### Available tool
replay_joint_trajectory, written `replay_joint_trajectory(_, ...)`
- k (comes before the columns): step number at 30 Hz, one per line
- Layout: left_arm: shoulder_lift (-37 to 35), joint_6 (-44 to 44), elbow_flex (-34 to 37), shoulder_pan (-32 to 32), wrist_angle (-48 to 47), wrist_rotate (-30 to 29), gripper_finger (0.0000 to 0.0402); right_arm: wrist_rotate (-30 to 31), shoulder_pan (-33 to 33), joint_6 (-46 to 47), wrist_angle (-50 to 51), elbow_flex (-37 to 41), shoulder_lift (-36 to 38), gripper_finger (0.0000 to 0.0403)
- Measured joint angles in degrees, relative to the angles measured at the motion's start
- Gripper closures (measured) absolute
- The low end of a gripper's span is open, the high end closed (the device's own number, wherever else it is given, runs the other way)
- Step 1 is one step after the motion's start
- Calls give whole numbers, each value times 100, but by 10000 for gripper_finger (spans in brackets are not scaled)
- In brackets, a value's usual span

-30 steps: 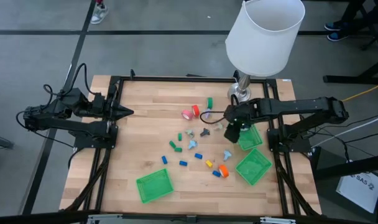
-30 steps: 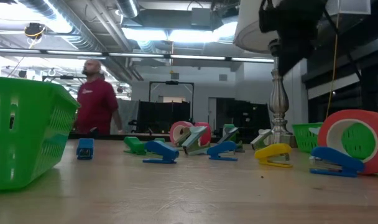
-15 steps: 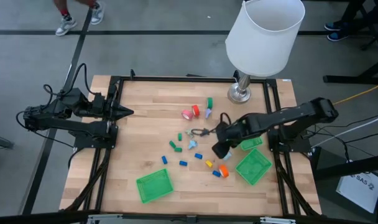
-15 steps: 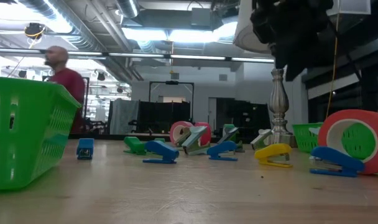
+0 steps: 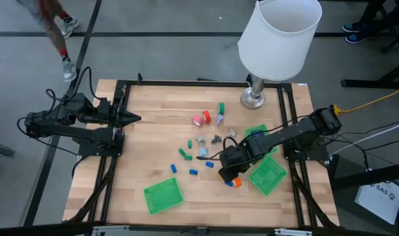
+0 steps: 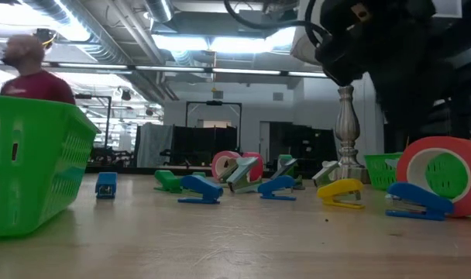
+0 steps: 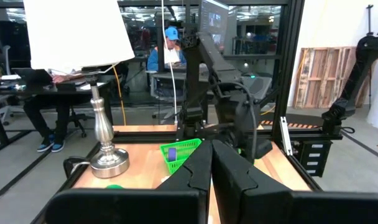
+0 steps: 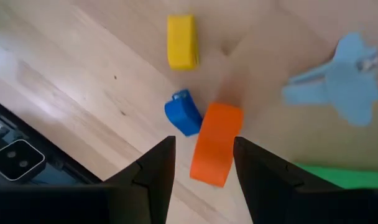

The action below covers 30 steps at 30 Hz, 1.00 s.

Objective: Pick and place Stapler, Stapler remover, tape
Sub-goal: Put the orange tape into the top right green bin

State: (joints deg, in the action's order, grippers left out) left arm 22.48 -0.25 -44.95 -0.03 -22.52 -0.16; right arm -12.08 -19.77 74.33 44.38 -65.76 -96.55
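— Where is the right gripper (image 8: 203, 163) and how do its fingers stand?
— Its two dark fingers are spread apart, above an orange tape roll (image 8: 216, 144) that stands on edge on the wooden table (image 5: 153, 124). The fingers don't touch the roll. In the high view the gripper (image 5: 227, 172) hangs over the near right part of the table, just beside the front green basket (image 5: 268, 176).

— What lies around that roll?
— A blue stapler (image 8: 183, 114) is touching or just beside it, a yellow stapler (image 8: 181, 42) lies a little farther off, and a pale blue staple remover (image 8: 341, 84) sits to the other side.

— And the rest of the task's things?
— A red and a pink tape roll (image 5: 201, 118) sit near the table's middle toward the lamp (image 5: 279, 40); small blue and green staplers (image 5: 186, 149) are scattered between them and a second green basket (image 5: 163, 195) at the near edge.

— The left gripper (image 5: 132, 118)?
— Clenched, fingers pressed together, holding nothing, parked at the table's left edge.

— Anyone about?
— A person in red (image 6: 34, 71) shows behind the table in the low view.
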Motion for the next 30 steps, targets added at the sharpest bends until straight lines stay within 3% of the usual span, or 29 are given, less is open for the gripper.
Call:
replay_joint_trajectory(11, 0, 0, 0, 0, 0, 0, 394, 72, -340, 618, 68, -2, -88, 235)
replay_joint_trajectory(24, 0, 0, 0, 1, 0, 0, 395, 373, -486, 620, 103, -2, -429, 236)
replay_joint_trajectory(30, -2, 0, 0, 1, 0, -1, 394, 364, -450, 200, 171, -2, -427, 287)
